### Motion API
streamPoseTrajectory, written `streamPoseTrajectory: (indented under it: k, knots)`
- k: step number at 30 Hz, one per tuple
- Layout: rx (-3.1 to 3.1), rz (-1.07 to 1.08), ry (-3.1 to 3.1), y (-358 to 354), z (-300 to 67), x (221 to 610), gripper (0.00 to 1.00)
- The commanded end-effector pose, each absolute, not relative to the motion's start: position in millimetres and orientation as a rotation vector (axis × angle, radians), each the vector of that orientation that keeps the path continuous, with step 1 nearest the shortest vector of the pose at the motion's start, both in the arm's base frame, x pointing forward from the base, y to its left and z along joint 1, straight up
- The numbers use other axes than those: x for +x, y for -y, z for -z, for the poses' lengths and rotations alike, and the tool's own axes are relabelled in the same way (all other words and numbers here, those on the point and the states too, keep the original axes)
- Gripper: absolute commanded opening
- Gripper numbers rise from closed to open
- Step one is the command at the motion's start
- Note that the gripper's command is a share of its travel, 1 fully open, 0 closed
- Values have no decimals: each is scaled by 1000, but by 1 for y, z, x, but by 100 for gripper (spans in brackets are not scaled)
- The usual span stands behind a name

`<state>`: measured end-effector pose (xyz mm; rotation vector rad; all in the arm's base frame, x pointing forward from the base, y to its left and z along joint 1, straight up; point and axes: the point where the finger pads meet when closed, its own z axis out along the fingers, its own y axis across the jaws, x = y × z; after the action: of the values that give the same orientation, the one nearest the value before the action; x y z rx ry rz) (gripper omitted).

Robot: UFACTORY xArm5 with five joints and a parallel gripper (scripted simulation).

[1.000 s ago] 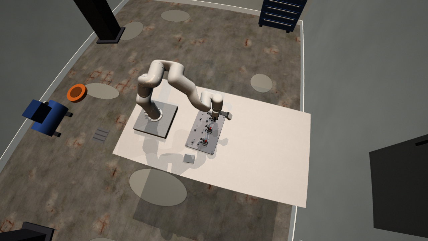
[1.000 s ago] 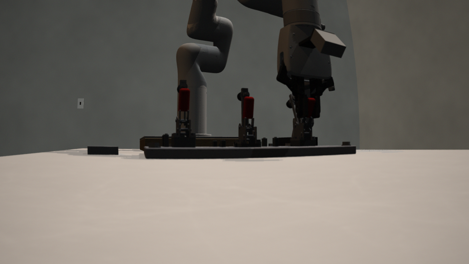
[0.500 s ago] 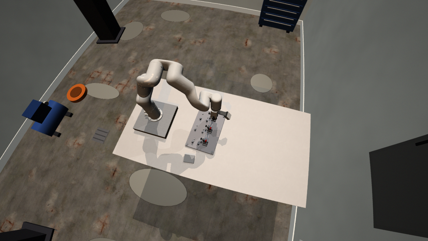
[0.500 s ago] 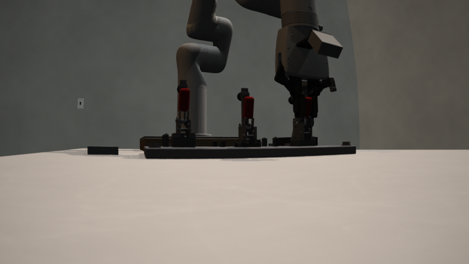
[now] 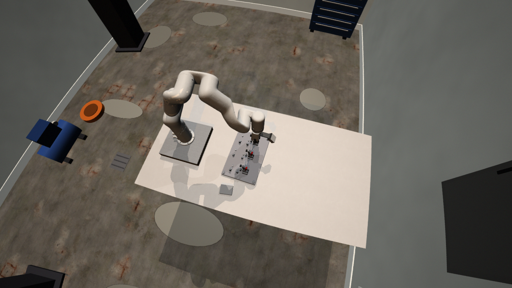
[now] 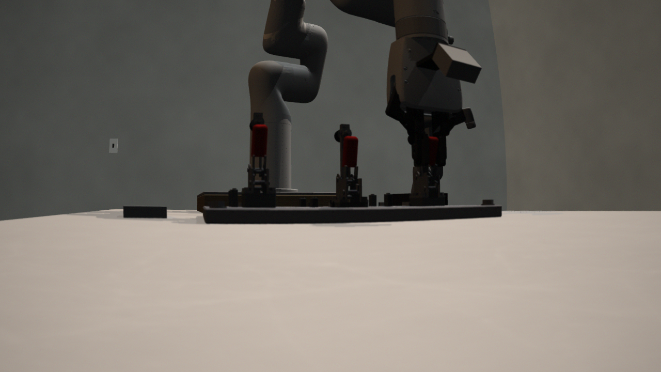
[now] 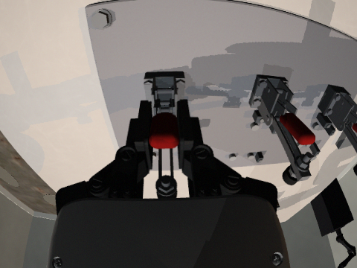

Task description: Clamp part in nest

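Note:
My gripper [image 5: 254, 141] [image 6: 431, 155] [image 7: 164, 115] is shut on the red handle [image 6: 433, 148] [image 7: 165, 132] of the fixture's end clamp, the one farthest from the part. That handle stands about upright. The grey fixture plate [image 5: 229, 168] [image 6: 351, 214] [image 7: 208, 30] carries two more clamps. Their red handles, the middle handle [image 5: 251, 153] [image 6: 349, 150] [image 7: 297, 128] and the handle nearest the part [image 5: 245, 167] [image 6: 258, 139], also stand upright. The part [image 5: 226, 189] [image 6: 144, 212], a flat grey block, lies on the mat just off the plate's other end. All three nests look empty.
The arm's base plate [image 5: 200, 143] stands beside the fixture on the pale mat [image 5: 315, 186]. A wrist camera box [image 6: 455, 62] sticks out from the gripper's side. Around the mat stand an orange ring [image 5: 92, 111], a blue drum [image 5: 57, 137] and a blue cabinet [image 5: 336, 16].

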<state>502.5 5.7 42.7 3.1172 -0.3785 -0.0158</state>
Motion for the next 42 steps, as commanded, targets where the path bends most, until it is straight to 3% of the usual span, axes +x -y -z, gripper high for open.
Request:
streamPoseTrajectory:
  k: [1, 42]
  knots:
    - [3118, 13, 378, -6, -44, 503, 0]
    - [3118, 13, 378, -7, -43, 499, 0]
